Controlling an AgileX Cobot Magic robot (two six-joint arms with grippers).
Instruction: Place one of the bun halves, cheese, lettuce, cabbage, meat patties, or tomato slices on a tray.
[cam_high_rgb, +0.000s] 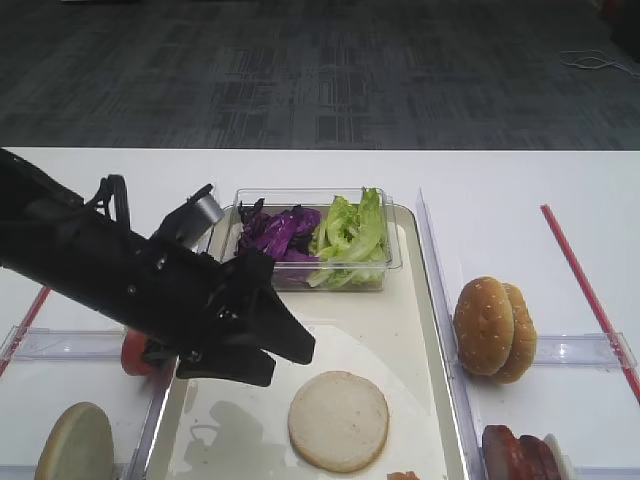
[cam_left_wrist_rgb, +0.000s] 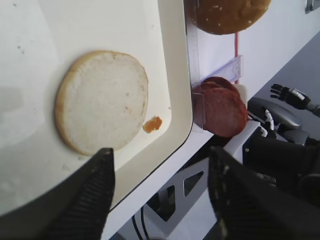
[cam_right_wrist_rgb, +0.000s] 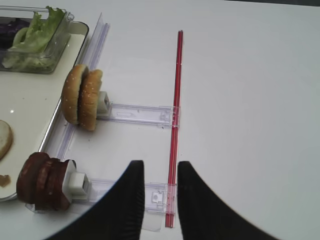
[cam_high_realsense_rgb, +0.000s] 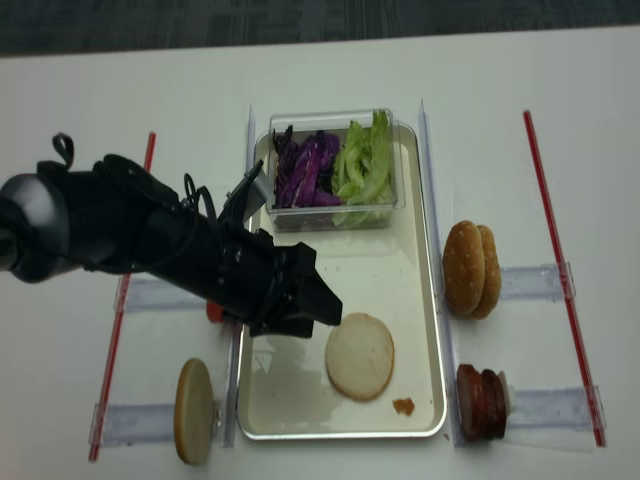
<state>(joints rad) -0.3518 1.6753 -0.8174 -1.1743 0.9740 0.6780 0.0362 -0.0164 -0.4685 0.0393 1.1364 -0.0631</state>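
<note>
My black left gripper hangs partly open, empty, above the round pale-faced bun half lying flat on the cream-white rectangular tray; my right gripper rests narrowly parted over white table.

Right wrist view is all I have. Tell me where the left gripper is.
Observer: The left gripper hovers open and empty above the tray, just left of the bun half lying there.
Operator: Describe that bun half fully.
Observer: It lies flat, pale cut face up, whole.
Operator: Name what sits left of the tray.
Observer: Tomato slices, partly hidden by the arm, and a second bun half standing on edge.
</note>
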